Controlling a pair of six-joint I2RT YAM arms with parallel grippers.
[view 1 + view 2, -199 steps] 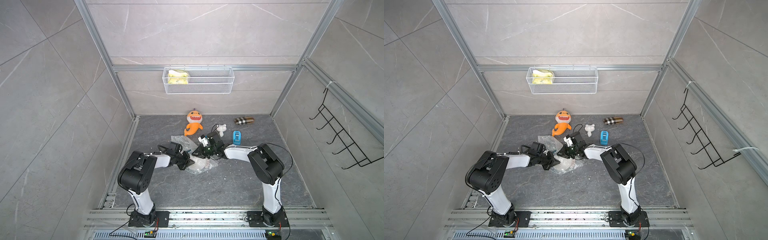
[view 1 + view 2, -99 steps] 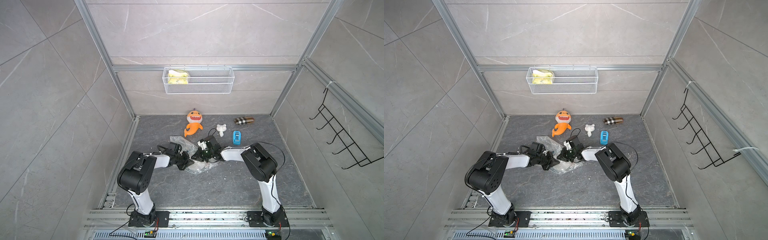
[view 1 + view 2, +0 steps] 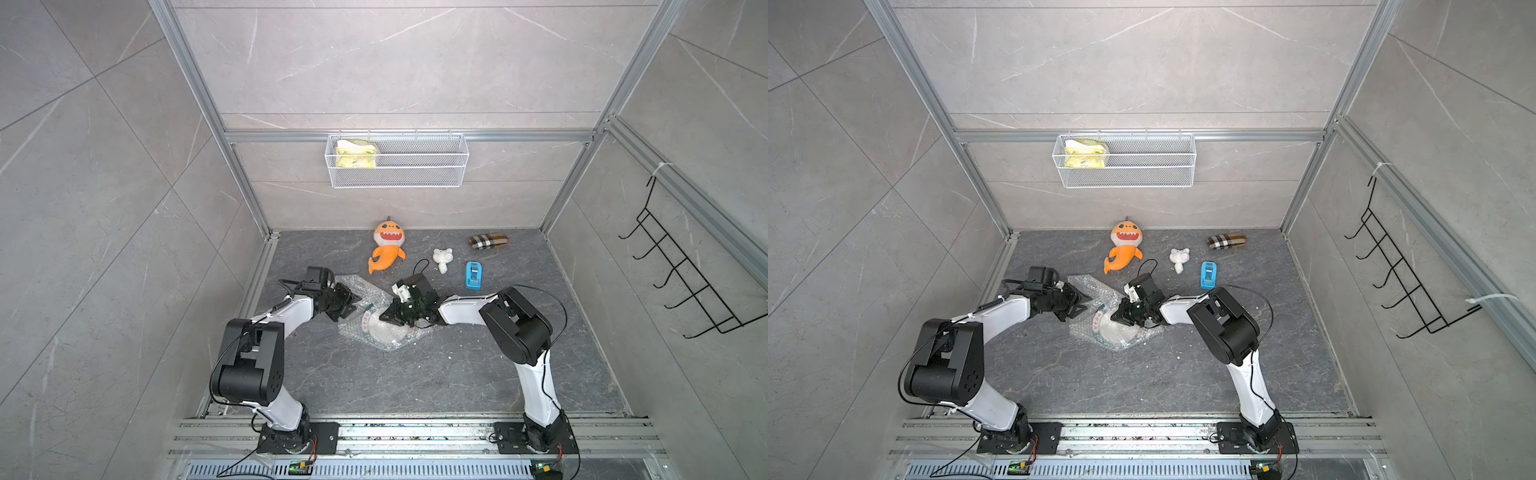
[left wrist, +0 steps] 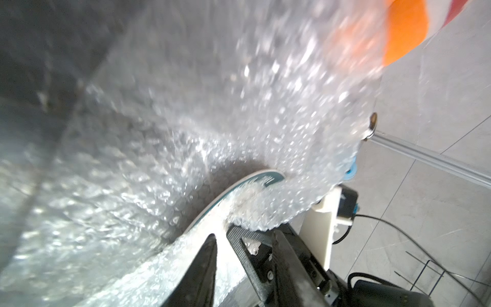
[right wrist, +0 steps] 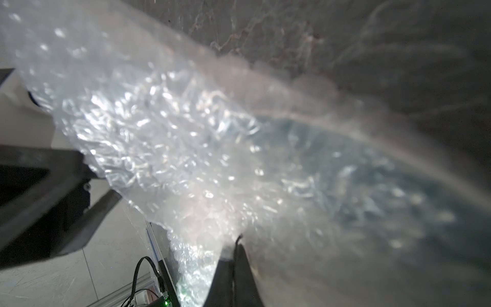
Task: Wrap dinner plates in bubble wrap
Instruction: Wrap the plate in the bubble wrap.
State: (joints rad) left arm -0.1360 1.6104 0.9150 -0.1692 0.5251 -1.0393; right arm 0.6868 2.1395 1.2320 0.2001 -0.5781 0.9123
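Note:
The dinner plate [image 3: 376, 330] lies flat on the grey floor under the crinkled bubble wrap [image 3: 365, 291], its green rim [image 4: 265, 178] showing in the left wrist view. Both top views show the wrap [image 3: 1096, 286] partly folded over the plate [image 3: 1106, 330]. My right gripper [image 3: 384, 318] reaches over the plate from the right. Its fingers are together at the tip [image 5: 237, 239], pinching a raised fold of the wrap [image 5: 159, 133]. My left gripper [image 3: 352, 305] is at the wrap's left edge. Its jaws [image 4: 220, 236] stand apart, with nothing gripped.
Behind the wrap lie an orange shark plush [image 3: 386, 249], a small white figure [image 3: 441, 258], a blue tape dispenser [image 3: 473, 275] and a plaid case [image 3: 488, 242]. A wire basket [image 3: 397, 160] hangs on the back wall. A black hook rack [image 3: 681, 282] hangs on the right wall.
My right gripper has moved down toward the plate, bringing the wrap with it. My left gripper has opened from shut and let go of the wrap.

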